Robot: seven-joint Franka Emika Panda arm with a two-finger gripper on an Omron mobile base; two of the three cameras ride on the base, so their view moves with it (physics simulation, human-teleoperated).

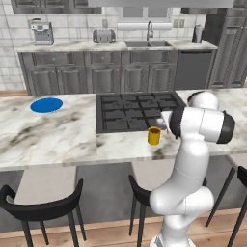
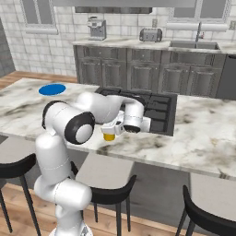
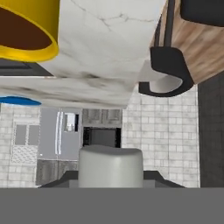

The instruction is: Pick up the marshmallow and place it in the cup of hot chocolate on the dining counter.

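With the marshmallow (image 3: pixel 110 167) pinched in the claw (image 3: pixel 110 183) at the hand view's bottom centre and the cup of hot chocolate (image 3: pixel 27 30) off at upper left, an early release would drop it onto the worktop (image 3: pixel 103 52).

Left base view: behind the arm toward 7 o'clock, looking forward and down over the worktop (image 1: pixel 58 135). Right base view: behind toward 5 o'clock, same tilt. Both share the stovetop (image 1: pixel 135 112), yellow mug (image 1: pixel 154 136) and blue plate (image 1: pixel 46 104). Hand view: close, rolled upside down, mug (image 3: pixel 26 30) at 11 o'clock.
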